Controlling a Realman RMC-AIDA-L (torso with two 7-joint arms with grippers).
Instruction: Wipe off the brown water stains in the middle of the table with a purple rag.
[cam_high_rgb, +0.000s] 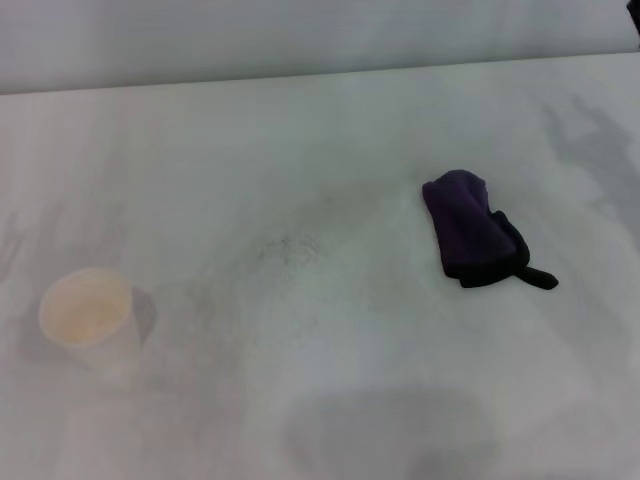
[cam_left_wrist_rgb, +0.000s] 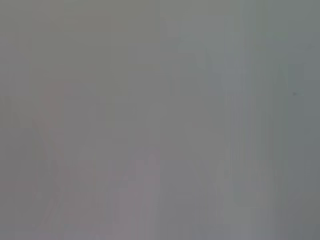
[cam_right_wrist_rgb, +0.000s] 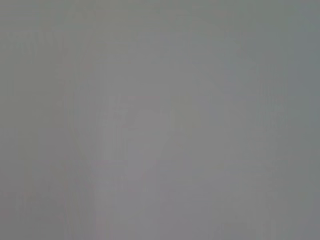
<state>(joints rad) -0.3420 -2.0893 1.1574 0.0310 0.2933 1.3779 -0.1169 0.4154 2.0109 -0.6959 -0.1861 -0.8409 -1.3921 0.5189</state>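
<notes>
The purple rag (cam_high_rgb: 478, 232) lies bunched on the worktop (cam_high_rgb: 330, 130), right of a faint speckled mark (cam_high_rgb: 290, 250) at the middle. A paper cup (cam_high_rgb: 88, 318) stands far left. Neither arm shows, so finger state is unseen; this fits either before wiping or after.

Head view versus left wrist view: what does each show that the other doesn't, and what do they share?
Only the head view shows the scene: a purple rag lying crumpled on the white table, a faint speckled stain near the middle, and a paper cup standing toward the robot's left. Only the left wrist view: nothing distinct, just a featureless grey field. Shared: neither shows a hand of either arm, and nothing is touching the rag.
</notes>
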